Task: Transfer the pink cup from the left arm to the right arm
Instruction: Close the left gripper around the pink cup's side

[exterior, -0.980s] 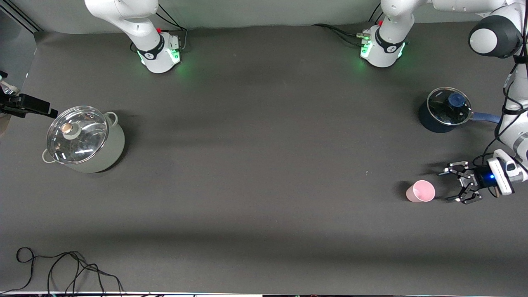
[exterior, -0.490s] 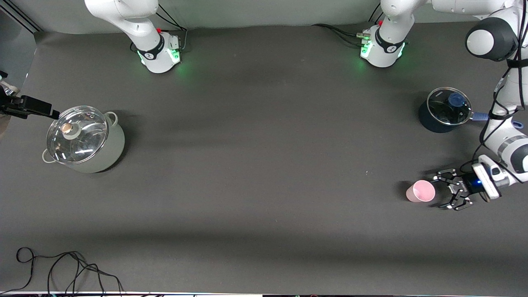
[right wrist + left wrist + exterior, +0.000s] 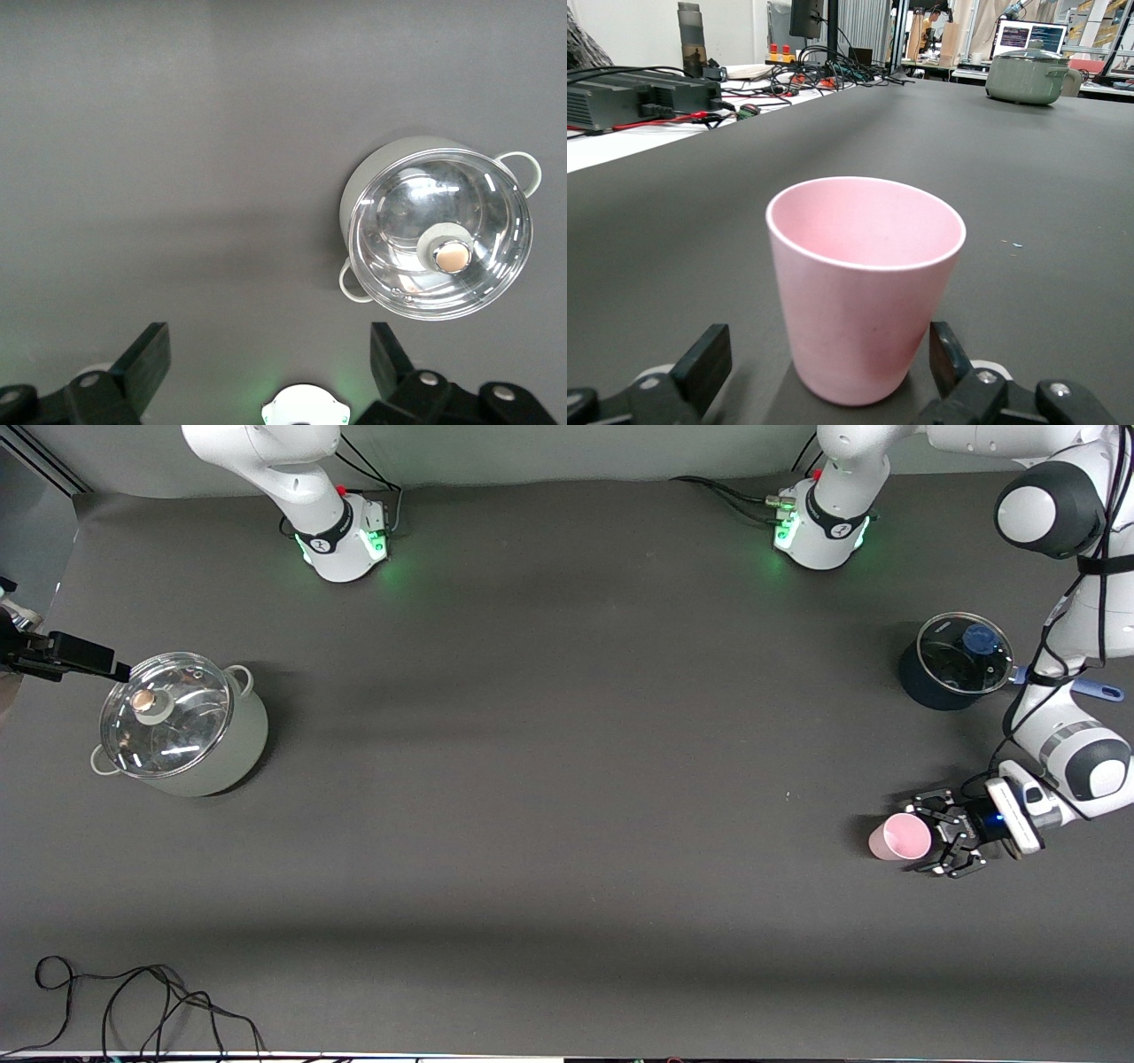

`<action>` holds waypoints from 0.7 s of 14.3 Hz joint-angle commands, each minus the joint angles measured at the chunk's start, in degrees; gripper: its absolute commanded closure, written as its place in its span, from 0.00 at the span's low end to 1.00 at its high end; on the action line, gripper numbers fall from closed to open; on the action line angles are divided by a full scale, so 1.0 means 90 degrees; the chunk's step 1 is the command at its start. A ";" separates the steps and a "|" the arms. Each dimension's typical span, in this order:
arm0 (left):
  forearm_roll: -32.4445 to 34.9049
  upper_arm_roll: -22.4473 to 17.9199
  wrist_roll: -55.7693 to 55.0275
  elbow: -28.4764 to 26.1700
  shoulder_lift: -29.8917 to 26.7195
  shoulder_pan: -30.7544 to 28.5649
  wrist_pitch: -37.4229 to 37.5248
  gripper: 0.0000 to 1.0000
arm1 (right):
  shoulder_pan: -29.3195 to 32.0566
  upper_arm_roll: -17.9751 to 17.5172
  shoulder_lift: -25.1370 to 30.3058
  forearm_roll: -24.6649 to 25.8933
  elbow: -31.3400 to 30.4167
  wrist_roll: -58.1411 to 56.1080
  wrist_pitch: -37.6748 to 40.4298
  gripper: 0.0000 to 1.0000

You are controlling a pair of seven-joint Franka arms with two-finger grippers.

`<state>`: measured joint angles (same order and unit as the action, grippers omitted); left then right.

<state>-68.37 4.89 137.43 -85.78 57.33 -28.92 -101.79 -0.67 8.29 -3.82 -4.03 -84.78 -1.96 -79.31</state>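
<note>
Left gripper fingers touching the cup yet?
Apart. Left wrist view shows the fingers open on either side of the pink cup, dark table visible between each and the cup wall.

My left tool [image 3: 932, 839] flanks the cup [image 3: 899, 838] on the counter [image 3: 567, 779]; saucepan [image 3: 957, 662] sits farther from the camera.

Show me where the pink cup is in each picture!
Front view: the pink cup stands upright on the table at the left arm's end, between the open fingers of the left gripper.
Left wrist view: the cup fills the middle, a black finger on each side of it.
Right wrist view: the cup is not in it.
Shared landmark: the pale green pot with a glass lid.
</note>
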 commanded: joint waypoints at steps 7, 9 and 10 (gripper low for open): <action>-0.0177 0.0043 0.0237 -0.0342 -0.0120 0.0177 -0.0233 0.38 | 0.0016 0.0007 -0.0015 -0.0089 0.0054 -0.0084 -0.0084 0.00; -0.0177 0.0043 0.0237 -0.0342 -0.0130 0.0177 -0.0233 0.40 | 0.0016 0.0007 -0.0015 -0.0089 0.0054 -0.0094 -0.0084 0.00; -0.0177 0.0043 0.0228 -0.0342 -0.0140 0.0167 -0.0233 0.42 | 0.0016 0.0007 -0.0015 -0.0099 0.0045 -0.0094 -0.0074 0.00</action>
<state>-68.73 5.56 138.12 -87.39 57.31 -27.82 -103.13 -0.67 8.28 -3.82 -4.04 -84.78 -1.96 -79.79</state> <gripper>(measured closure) 0.330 0.000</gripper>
